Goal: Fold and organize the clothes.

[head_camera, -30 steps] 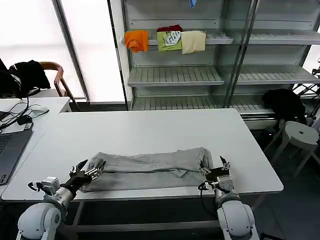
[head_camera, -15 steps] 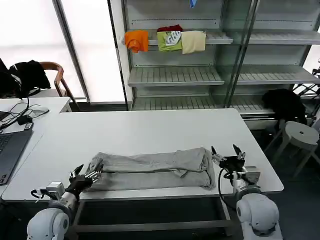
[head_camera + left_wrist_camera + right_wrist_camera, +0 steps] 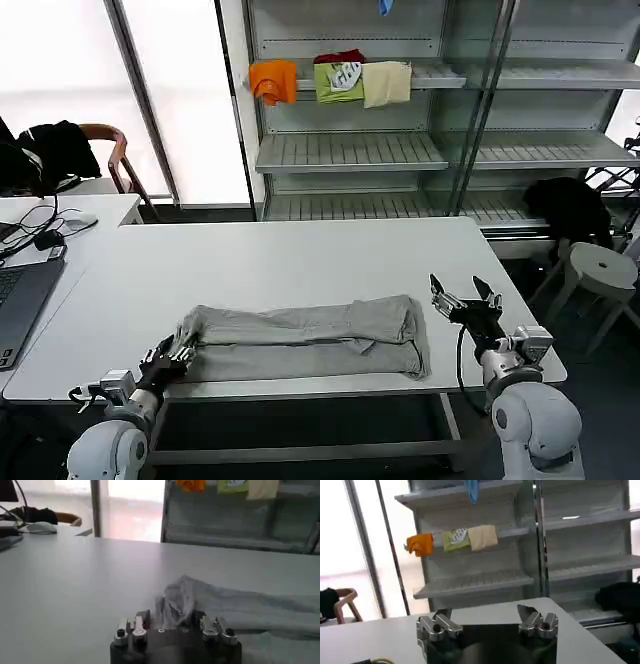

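Observation:
One of the clothes, a light grey shirt, lies folded into a long band across the near part of the white table. My left gripper sits low at the band's left end. In the left wrist view this gripper is nearly closed, its fingers pinching the bunched shirt end. Raised off to the right of the shirt's right end, my right gripper holds nothing. The right wrist view shows that gripper open over the table.
Orange, green and cream folded garments sit on a shelf behind the table. A laptop and cables lie on the left desk. A stool stands at the right, with black clothing beyond it.
My right gripper moved up and to the right. My left gripper drew back toward the table's front edge.

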Motion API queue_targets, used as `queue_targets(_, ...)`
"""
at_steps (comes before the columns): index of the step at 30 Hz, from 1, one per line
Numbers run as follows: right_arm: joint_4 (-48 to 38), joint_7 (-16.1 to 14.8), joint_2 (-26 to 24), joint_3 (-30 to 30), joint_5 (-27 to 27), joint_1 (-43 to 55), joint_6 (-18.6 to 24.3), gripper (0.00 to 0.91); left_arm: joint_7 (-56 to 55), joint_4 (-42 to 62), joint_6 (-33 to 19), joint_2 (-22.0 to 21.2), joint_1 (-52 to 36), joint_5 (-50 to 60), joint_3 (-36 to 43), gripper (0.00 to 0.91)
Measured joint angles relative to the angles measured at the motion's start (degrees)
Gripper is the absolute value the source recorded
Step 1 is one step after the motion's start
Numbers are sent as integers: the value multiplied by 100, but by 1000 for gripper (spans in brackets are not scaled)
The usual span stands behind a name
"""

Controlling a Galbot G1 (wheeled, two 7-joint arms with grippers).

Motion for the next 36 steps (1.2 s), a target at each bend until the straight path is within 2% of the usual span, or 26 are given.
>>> queue_targets(10,0,62,-21,89,128,18,2,907,37,24,33,-66,-39,-83,46,0)
queue_targets(23,-51,140,-72,172,203,25,7,907,246,-79,-288,-7,-162,-13,-129,0)
queue_targets(29,-114,166,-68,144,191,39,13,907,577,-132,-403,243,-288,417,-589,0)
queue_targets(36,-195,173,-53,80,124,52,32,907,1064,76,-611,883,-515,1337,-1308,0)
